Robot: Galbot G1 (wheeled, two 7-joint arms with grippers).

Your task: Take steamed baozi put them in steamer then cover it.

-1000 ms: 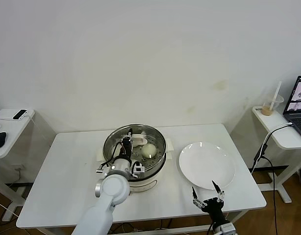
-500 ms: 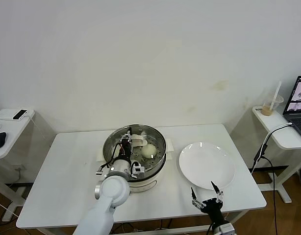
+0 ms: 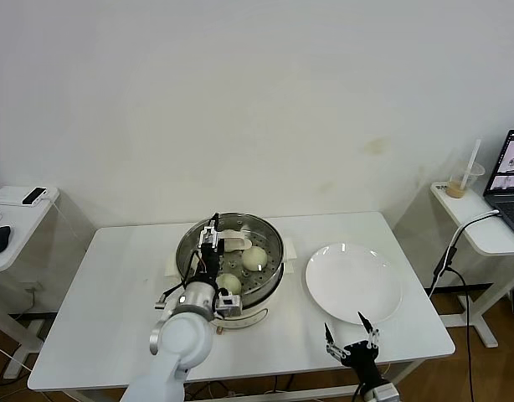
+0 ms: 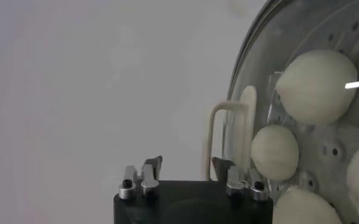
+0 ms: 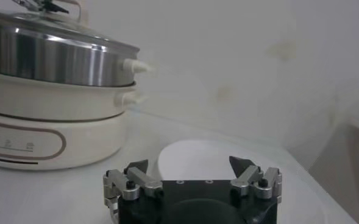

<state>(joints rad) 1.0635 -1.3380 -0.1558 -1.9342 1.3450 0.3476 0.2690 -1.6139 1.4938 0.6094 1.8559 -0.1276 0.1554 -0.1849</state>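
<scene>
We see the steamer (image 3: 232, 260) at the centre of the head frame on the white bench (image 3: 115, 293), with the steamed baozi (image 3: 254, 257) resting on its perforated tray under the glass cover (image 3: 261, 239) — the cover's cream handle (image 4: 228, 137) stands just ahead of our left end effector (image 3: 208, 237), whose fingers are spread and released, gripping nothing. Our right end effector (image 3: 351, 337) hangs at the lower right — also spread wide — just below the white plate (image 3: 353, 282).
</scene>
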